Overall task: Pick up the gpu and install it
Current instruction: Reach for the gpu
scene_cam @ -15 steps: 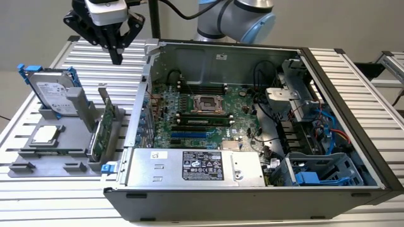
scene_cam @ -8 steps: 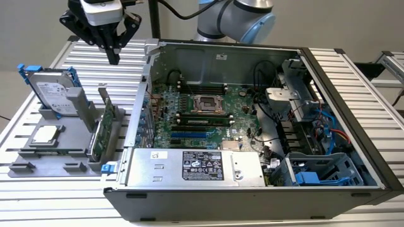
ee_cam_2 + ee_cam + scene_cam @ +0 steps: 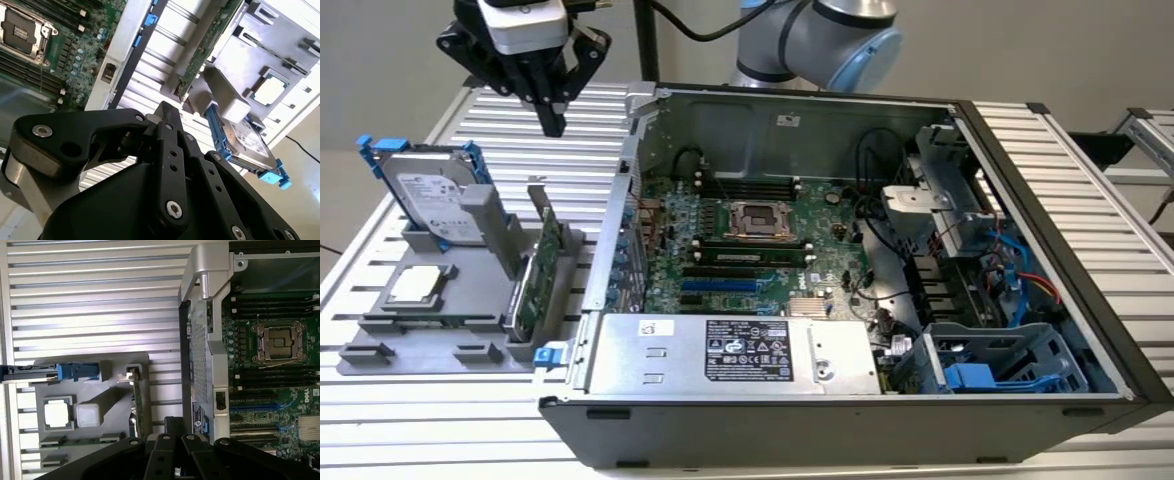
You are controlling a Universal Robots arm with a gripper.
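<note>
The fingers [image 3: 552,112] are clenched together into one dark tip with nothing between them. The gripper [image 3: 555,126] hangs in the air above the far end of the grey holder [image 3: 400,352], well clear of everything on it. In the exterior view it sits between the hard drive [image 3: 434,190] and the side wall of the computer case [image 3: 854,425].

The gpu [image 3: 534,275] stands on its long edge in a slot of the holder, on the side nearest the case. From this angle it is a thin green board, and its faces are hard to make out. In the first wrist view the gpu [image 3: 138,405] shows almost edge-on as a narrow green strip with a pale metal piece at one end. In the second wrist view the gpu [image 3: 210,45] is again a green edge, held between grey posts.

The hard drive, silver in a blue frame, stands upright in the holder on the exterior view's left of the gpu. A small square chip [image 3: 416,285] lies flat nearer the camera. The case lies open on the slatted table [image 3: 480,440], with the green main board [image 3: 720,262] visible inside.
</note>
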